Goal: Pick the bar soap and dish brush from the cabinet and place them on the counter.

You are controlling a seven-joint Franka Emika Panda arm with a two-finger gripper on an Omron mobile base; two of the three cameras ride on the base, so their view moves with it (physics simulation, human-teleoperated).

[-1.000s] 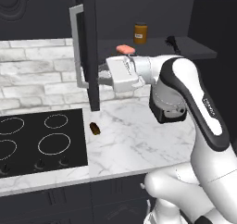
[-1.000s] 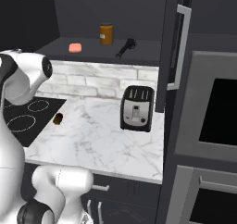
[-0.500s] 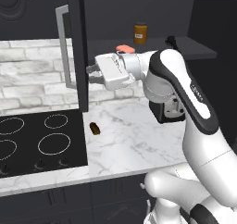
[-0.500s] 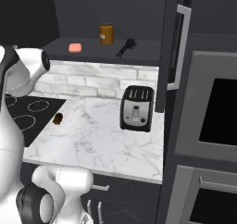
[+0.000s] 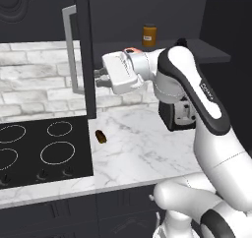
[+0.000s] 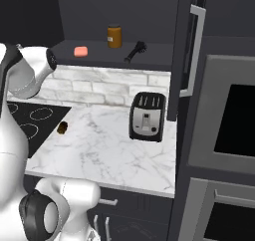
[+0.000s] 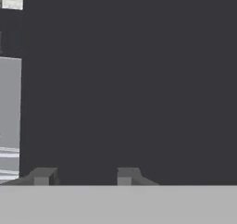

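Note:
The salmon-pink bar soap [image 6: 80,51] lies on the cabinet's dark inner shelf [image 6: 99,60]; in the left base view only its edge [image 5: 132,50] peeks over the hand. The black dish brush [image 6: 135,51] lies further right on that shelf. My gripper [image 5: 98,79] hangs below the shelf, its tips against the edge of the open left cabinet door [image 5: 84,50]. In the hand view the gripper [image 7: 84,176] faces that dark door, and its fingertips [image 7: 44,176] stand apart with nothing between them. The white marble counter [image 5: 142,153] lies below.
An amber jar [image 6: 114,36] stands between soap and brush. A black toaster [image 6: 147,116] sits on the counter, a brown lump [image 5: 101,136] beside the cooktop [image 5: 34,148]. The right door [image 6: 184,51] hangs open beside a wall oven [image 6: 234,120].
The left cabinet door has swung further open to the left, and the hand has shifted with it. The fingers have drawn closer together.

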